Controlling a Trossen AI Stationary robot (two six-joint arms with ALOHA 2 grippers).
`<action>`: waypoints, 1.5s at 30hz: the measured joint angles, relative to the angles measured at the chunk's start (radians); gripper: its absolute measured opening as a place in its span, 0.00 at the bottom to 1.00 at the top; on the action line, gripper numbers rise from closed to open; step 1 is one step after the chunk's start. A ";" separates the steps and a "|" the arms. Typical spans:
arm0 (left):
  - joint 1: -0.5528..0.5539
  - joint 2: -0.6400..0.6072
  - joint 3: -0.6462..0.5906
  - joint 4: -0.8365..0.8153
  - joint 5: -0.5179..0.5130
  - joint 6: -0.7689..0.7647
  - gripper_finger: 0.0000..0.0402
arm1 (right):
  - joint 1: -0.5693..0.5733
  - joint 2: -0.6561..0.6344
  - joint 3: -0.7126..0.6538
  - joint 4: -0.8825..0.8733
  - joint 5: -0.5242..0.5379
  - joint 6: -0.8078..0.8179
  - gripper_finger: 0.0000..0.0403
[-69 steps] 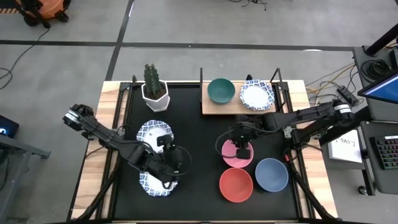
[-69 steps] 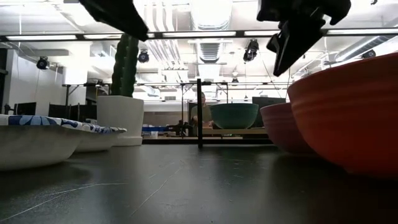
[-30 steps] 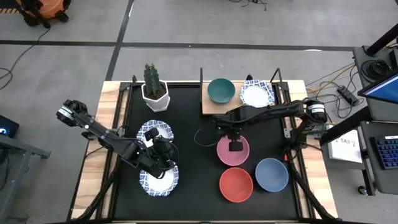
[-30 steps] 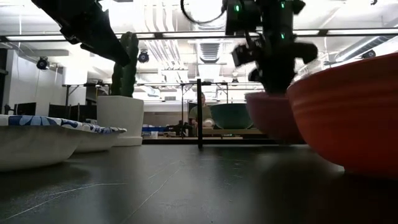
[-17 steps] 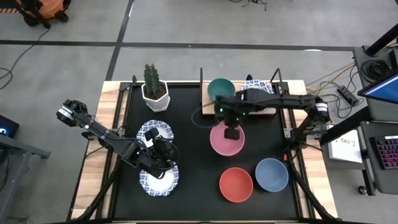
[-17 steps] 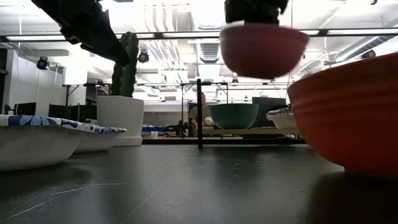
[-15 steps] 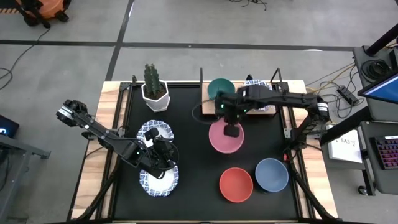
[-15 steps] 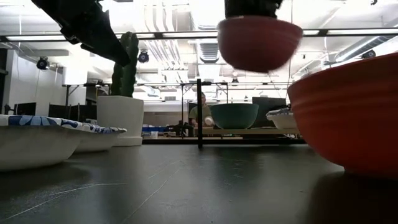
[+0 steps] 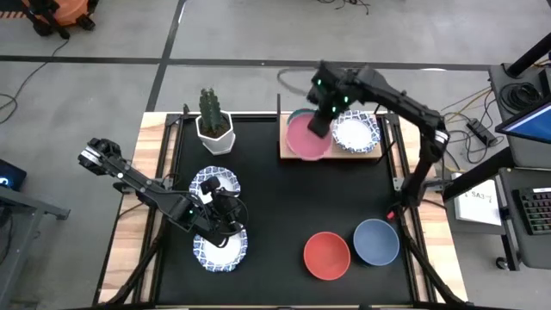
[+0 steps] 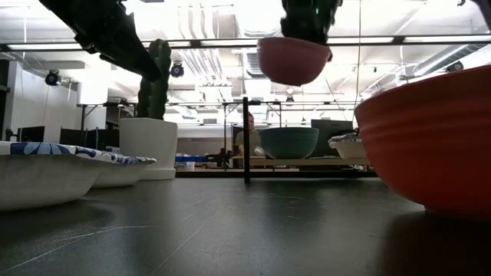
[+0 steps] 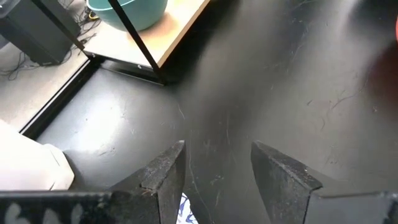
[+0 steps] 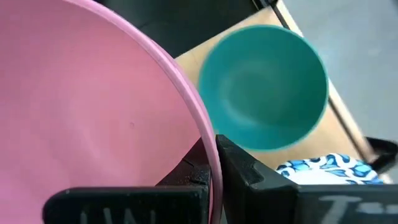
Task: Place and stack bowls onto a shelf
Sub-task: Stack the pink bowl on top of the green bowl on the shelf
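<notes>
While scanning from the table's left, found the left gripper [image 11: 214,177] low over the black tabletop [image 9: 275,207], fingers apart and holding nothing, between two patterned bowls [image 9: 213,182] [image 9: 219,251]. Judged no threat from that side if kept parked. Noted the cactus pot [image 9: 214,133] behind, well apart from any likely path.

Moving right, saw the pink bowl [image 9: 303,138] held in the air above the left half of the shelf [image 9: 366,153], over the green bowl [image 12: 264,87] already sitting on the board. Saw the right gripper [image 12: 212,158] clamped on the pink bowl's rim alone, one finger inside and one outside. Judged that thin pinch the main hazard: likely to let the bowl swing or slip on a sudden stop. Judged a second hazard in the lowering: if released off-centre, likely to land crooked on the green rim, tip out, or shove the green bowl toward the board's edge. Marked the black post [image 9: 278,105] just beside as something to clip on the way down.

Farther right, saw a patterned bowl [image 9: 355,131] on the shelf's other half, near enough to be knocked by a wide descent. Left the red bowl [image 9: 326,256] and blue bowl [image 9: 376,242] waiting on the tabletop, not yet shelved.
</notes>
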 joint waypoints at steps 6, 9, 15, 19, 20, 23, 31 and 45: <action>0.000 0.000 0.000 0.000 0.000 0.009 0.41 | -0.194 0.100 -0.006 0.008 -0.098 -0.017 0.02; 0.000 0.000 0.000 0.000 0.000 0.009 0.41 | -0.268 0.151 -0.001 0.006 -0.136 -0.015 0.02; 0.000 0.000 0.000 0.000 0.000 0.007 0.41 | -0.358 0.219 0.006 0.017 -0.172 -0.015 0.02; 0.000 0.000 0.000 0.000 0.000 0.006 0.41 | -0.373 0.232 0.005 0.018 -0.178 -0.030 0.02; 0.000 0.000 0.000 0.000 0.000 0.006 0.41 | -0.372 0.233 0.005 0.019 -0.181 -0.032 0.02; 0.001 0.000 0.000 0.000 0.000 0.008 0.41 | -0.371 0.237 0.005 0.019 -0.184 -0.031 0.02; 0.015 0.000 0.000 0.000 0.000 0.008 0.41 | -0.342 0.237 0.005 0.028 -0.203 -0.005 0.02; 0.020 0.000 0.000 0.000 0.000 0.009 0.41 | -0.323 0.275 0.005 0.077 -0.188 0.042 0.02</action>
